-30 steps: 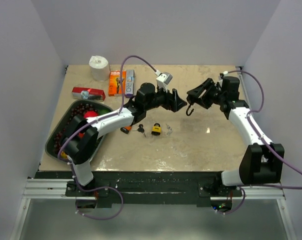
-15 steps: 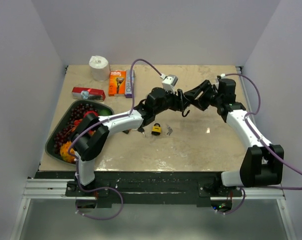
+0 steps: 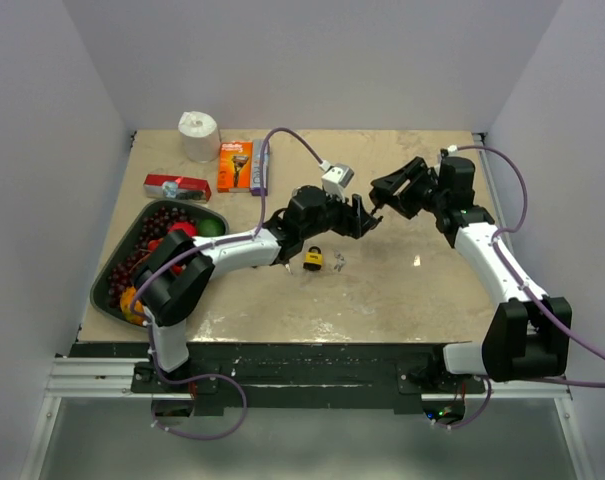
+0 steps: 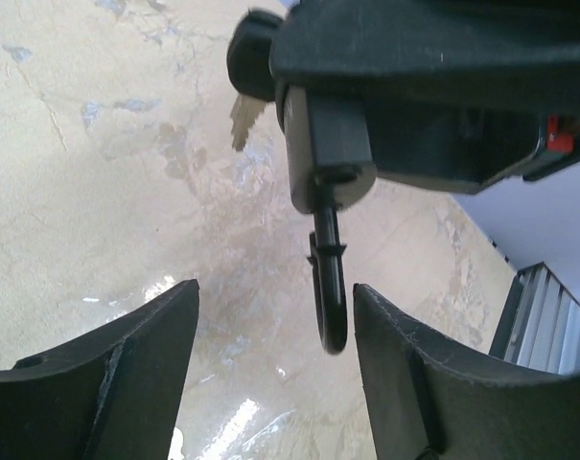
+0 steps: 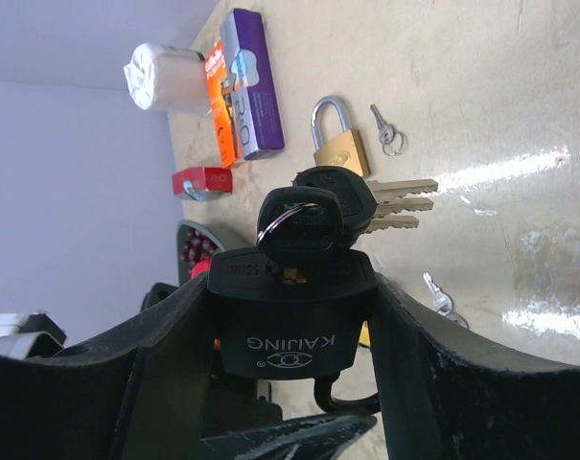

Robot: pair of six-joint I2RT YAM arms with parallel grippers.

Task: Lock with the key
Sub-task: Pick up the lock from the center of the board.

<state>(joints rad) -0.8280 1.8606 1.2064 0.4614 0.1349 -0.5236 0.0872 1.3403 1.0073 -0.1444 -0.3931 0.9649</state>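
Already reaching in from the left, the left arm has come lower over the past second to meet the right one near the far middle, and now the left gripper stands with its jaws apart and nothing in them, one finger on each side of the hanging shackle and neither one touching it. Those jaws have narrowed a little but are still apart, so no grip has been made. Over on the right, the right gripper is clamped on the black padlock, holding it up off the table, with a black-headed key seated in the body and spare keys fanning off the ring. From the overhead view the two grippers have drawn a little apart since half a second ago. The shackle looks open, a free hook below the body, so my read is that the lock is not yet shut and the left hand is lining up to press it home or reach the key. Lettering on the padlock reads KAIJING, upside down to the wrist camera. Print on the orange box is too small to read. A brass padlock lies unused on the table beside its small keys.
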